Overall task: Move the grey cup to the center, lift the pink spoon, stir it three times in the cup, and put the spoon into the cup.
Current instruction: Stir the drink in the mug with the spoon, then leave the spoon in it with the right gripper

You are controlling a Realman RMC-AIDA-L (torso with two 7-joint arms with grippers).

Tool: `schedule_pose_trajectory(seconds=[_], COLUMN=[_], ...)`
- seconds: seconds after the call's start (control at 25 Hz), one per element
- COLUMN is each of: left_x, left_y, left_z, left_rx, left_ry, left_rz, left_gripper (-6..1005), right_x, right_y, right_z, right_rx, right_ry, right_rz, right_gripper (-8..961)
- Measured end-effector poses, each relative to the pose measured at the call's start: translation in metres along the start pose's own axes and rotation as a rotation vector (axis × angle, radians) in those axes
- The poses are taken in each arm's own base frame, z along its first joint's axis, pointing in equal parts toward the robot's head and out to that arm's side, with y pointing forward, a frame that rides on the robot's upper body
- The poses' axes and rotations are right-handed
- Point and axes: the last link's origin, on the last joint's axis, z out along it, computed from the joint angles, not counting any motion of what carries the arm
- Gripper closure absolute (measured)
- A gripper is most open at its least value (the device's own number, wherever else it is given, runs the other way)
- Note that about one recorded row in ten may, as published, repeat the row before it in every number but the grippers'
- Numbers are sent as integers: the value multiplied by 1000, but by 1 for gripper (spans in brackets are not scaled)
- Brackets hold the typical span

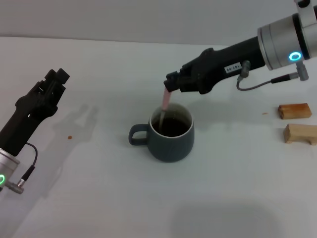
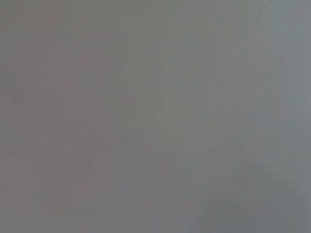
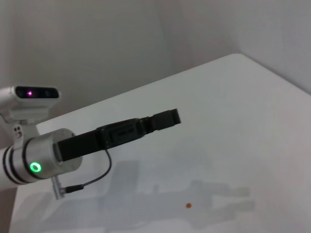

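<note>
The grey cup (image 1: 167, 133) stands upright near the middle of the white table, handle toward my left, with dark brown liquid inside. My right gripper (image 1: 172, 87) is just above the cup's far rim and is shut on the top of the pink spoon (image 1: 165, 103). The spoon hangs nearly upright, its lower end dipped in the liquid by the cup's left inner wall. My left gripper (image 1: 55, 78) hovers over the table at the left, away from the cup; it also shows in the right wrist view (image 3: 165, 118). The left wrist view shows only plain grey.
Two small wooden blocks (image 1: 296, 122) lie at the right edge of the table, one behind the other. A small brown speck (image 1: 70, 137) lies on the table left of the cup.
</note>
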Motion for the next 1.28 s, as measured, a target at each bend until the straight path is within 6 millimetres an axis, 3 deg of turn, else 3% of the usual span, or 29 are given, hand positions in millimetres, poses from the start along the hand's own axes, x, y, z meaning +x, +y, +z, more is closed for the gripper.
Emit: schedule_pose_trajectory(seconds=[0.28, 0.8, 1.28], left_x=[0, 0, 0], left_y=[0, 2, 2], left_z=[2, 10, 12], left_rx=[-3, -14, -15], left_ry=[-1, -5, -6], left_rz=[7, 9, 11], left_gripper=[683, 683, 683], right_x=[10, 25, -1], right_y=[3, -13, -19], right_z=[-5, -30, -20], right_rx=[-17, 96, 139], right_ry=[11, 31, 8], right_rz=[22, 72, 4], right_gripper=[866, 866, 866])
